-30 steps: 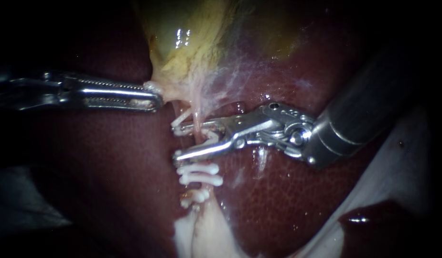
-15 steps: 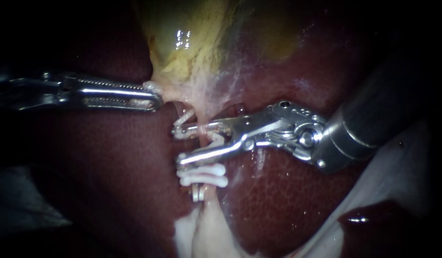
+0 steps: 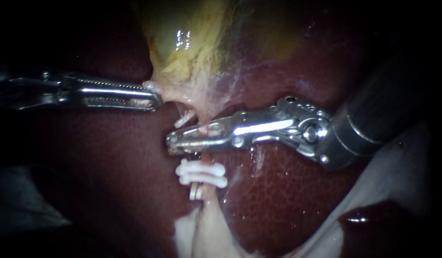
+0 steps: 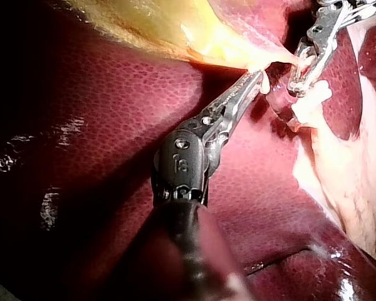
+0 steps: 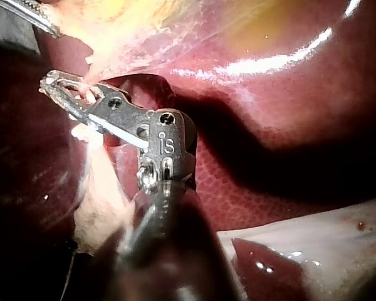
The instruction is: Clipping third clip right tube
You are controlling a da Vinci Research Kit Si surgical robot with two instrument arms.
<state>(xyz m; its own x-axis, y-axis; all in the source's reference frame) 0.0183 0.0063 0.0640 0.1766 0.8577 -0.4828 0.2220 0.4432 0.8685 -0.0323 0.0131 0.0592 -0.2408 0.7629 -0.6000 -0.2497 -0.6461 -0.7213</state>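
The third clip seemed nearly placed. The right instrument [image 3: 175, 142] had its jaws pressed almost together across the tube [image 3: 207, 156], gripping it from both sides just below the gallbladder [image 3: 182, 43]. The clip itself could not be made out between the jaws, so whether it had locked could not be told. What was probably left was to open the jaws and draw back. Two white clips [image 3: 201, 173] sat on the tube just beneath the jaws, with a small metallic piece [image 3: 197, 192] under them and a white sliver [image 3: 185, 118] just above the jaws. The left instrument [image 3: 151, 98] was clamped on the gallbladder's pale lower edge, holding it out to the left. Room was tight at the tube, with the white clips close below, the gallbladder's edge near above and the liver [image 3: 111, 157] behind. The open way out lay to the right, along the shaft, over bare liver.
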